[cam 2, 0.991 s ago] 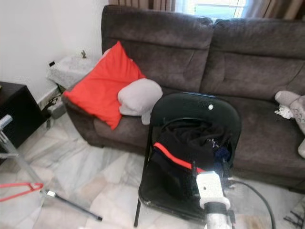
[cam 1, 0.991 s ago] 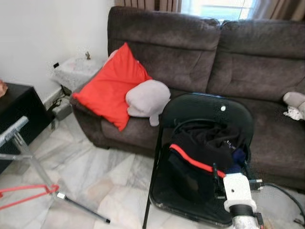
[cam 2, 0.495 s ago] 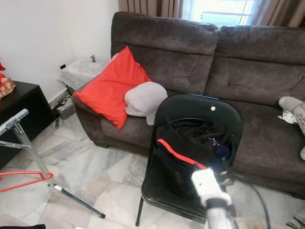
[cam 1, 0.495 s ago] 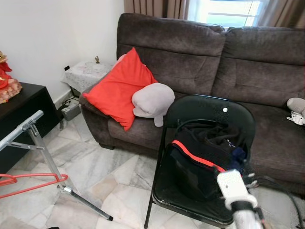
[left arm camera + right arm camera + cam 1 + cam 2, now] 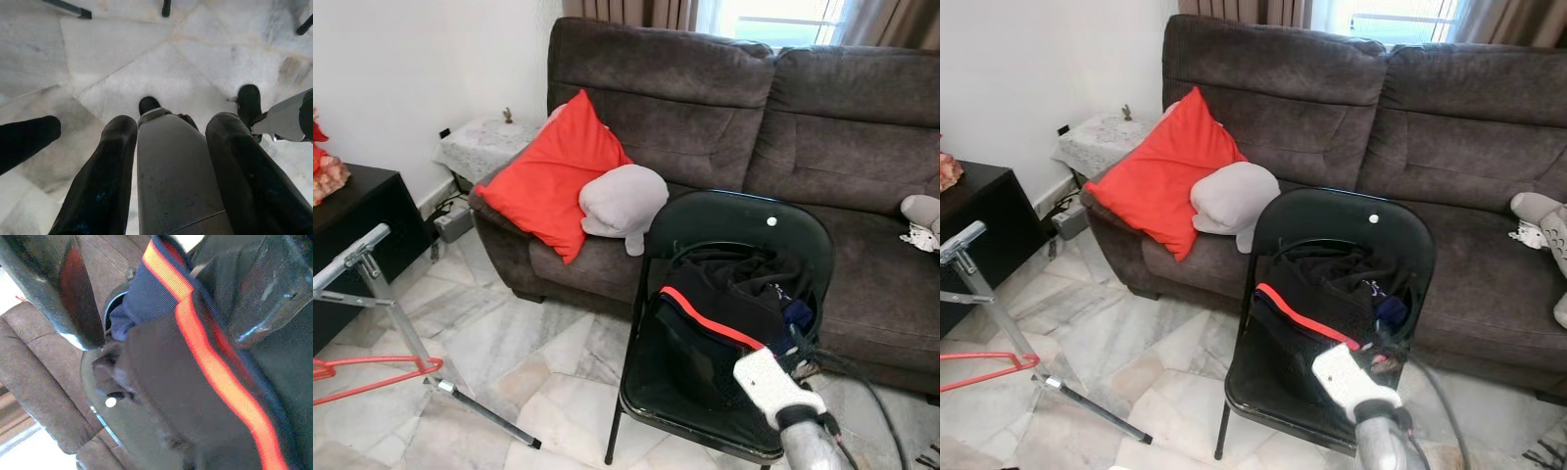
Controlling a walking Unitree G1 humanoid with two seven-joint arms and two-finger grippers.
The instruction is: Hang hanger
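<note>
A dark brown fabric sofa [image 5: 744,117] spans the back wall, with a red square cushion [image 5: 553,176] and a grey plush pillow [image 5: 622,201] on its left seat. In front stands a black folding metal chair [image 5: 724,294] holding a black garment with a red stripe [image 5: 720,318]. A silver metal stand [image 5: 401,333] leans over the marble floor [image 5: 538,352] at left, and the red wire hanger [image 5: 372,377] lies low beside it, well apart from both grippers. The right gripper [image 5: 161,308] hovers just at the garment, its 2 fingers [image 5: 73,289] spread. The left gripper [image 5: 168,132] points down at the floor, fingers apart around a grey leg.
</note>
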